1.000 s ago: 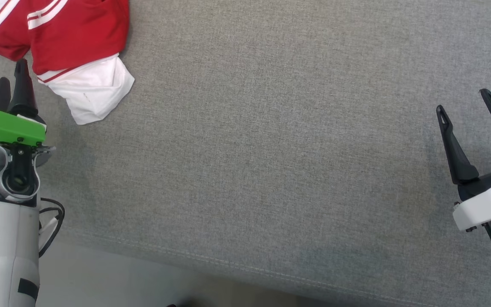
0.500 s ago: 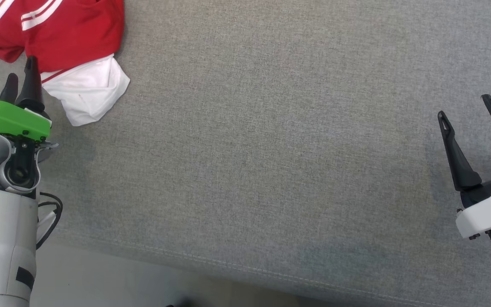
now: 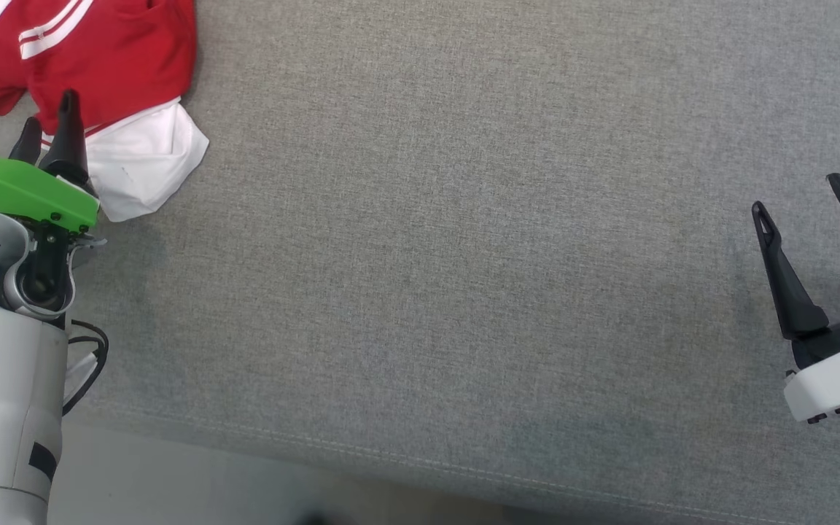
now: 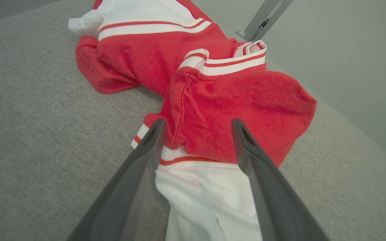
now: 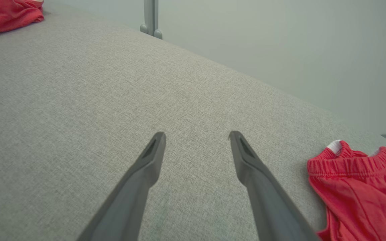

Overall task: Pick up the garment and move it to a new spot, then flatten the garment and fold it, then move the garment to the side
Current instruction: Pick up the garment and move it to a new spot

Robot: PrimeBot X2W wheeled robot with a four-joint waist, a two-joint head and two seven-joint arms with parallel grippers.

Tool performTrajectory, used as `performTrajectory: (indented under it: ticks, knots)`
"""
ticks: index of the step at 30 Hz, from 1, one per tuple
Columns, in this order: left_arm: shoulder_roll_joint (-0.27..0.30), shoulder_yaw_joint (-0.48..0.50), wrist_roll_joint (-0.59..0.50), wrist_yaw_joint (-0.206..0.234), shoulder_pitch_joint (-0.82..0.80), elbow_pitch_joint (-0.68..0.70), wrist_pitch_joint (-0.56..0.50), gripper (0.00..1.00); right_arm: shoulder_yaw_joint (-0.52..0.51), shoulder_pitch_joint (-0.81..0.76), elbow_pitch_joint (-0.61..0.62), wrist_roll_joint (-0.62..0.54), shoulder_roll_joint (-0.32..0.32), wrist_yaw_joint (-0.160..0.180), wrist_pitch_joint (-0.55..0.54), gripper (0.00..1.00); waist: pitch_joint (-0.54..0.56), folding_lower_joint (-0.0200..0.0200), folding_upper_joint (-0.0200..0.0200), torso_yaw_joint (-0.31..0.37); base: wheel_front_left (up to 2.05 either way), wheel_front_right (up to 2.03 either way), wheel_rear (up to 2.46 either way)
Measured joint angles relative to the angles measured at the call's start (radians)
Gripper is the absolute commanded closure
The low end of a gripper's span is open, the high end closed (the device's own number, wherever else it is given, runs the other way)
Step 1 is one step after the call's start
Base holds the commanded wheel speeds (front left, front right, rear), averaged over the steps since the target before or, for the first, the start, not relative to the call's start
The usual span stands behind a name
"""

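The garment [image 3: 106,58] is red with white bands and a white part, and lies crumpled at the far left of the grey surface. My left gripper [image 3: 48,117] stands open at its near edge. In the left wrist view the gripper [image 4: 198,123] has its two fingers spread over the seam where the garment's [image 4: 219,100] red cloth meets the white, with nothing pinched. My right gripper [image 3: 799,197] is open at the far right over bare surface, far from the garment. In the right wrist view that gripper [image 5: 196,135] holds nothing, and the garment [image 5: 8,13] shows at the top left.
A second red piece with an elastic waistband [image 5: 357,187] lies beside my right gripper. The padded grey surface [image 3: 449,255] has a stitched front edge [image 3: 391,456] with pale floor below. A grey metal leg [image 5: 151,20] stands behind the surface.
My left gripper has advanced up and to the right until its fingertips overlap the garment's near edge. The head view has shifted slightly. Both grippers have stayed open.
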State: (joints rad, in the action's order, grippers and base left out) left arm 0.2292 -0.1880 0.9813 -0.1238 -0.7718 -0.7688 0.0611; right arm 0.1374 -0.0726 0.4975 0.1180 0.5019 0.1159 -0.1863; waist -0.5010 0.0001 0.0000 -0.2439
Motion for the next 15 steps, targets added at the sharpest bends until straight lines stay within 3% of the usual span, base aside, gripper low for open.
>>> performTrajectory:
  ticks: [4, 7, 8, 11, 14, 15]
  knots:
    - [-0.001, -0.019, 0.001, 0.000, -0.011, 0.001, 0.000, 0.02, -0.004, -0.005, 0.013, 0.000, 0.000, 0.000, -0.004, 0.00, -0.002, 0.0000, 0.0000, 0.002, 0.00, 0.00, 0.00]
    - [-0.007, -0.039, 0.006, 0.000, -0.014, 0.002, 0.000, 0.34, -0.007, -0.014, 0.021, 0.000, -0.001, 0.000, -0.009, 0.00, -0.004, 0.0000, 0.0000, 0.003, 0.00, 0.00, 0.00]
    - [-0.009, -0.043, 0.010, 0.000, -0.015, 0.002, 0.000, 0.55, -0.007, -0.017, 0.023, 0.000, -0.001, 0.000, -0.010, 0.00, -0.005, 0.0000, 0.0000, 0.003, 0.00, 0.00, 0.00]
    - [-0.011, -0.059, 0.011, 0.000, -0.018, 0.002, 0.000, 0.69, -0.007, -0.018, 0.029, 0.000, -0.003, 0.000, -0.014, 0.00, -0.006, 0.0000, 0.0000, 0.003, 0.00, 0.00, 0.00]
    - [-0.011, -0.072, 0.017, 0.000, -0.019, 0.002, 0.000, 0.98, -0.008, -0.018, 0.037, 0.000, -0.003, 0.000, -0.014, 0.00, -0.006, 0.0000, 0.0000, 0.003, 0.00, 0.00, 0.00]
    - [-0.011, -0.076, 0.017, 0.000, -0.019, 0.002, 0.001, 1.00, -0.009, -0.018, 0.039, 0.000, -0.003, 0.000, -0.017, 0.00, -0.006, 0.0000, 0.0000, 0.003, 0.00, 0.00, 0.00]
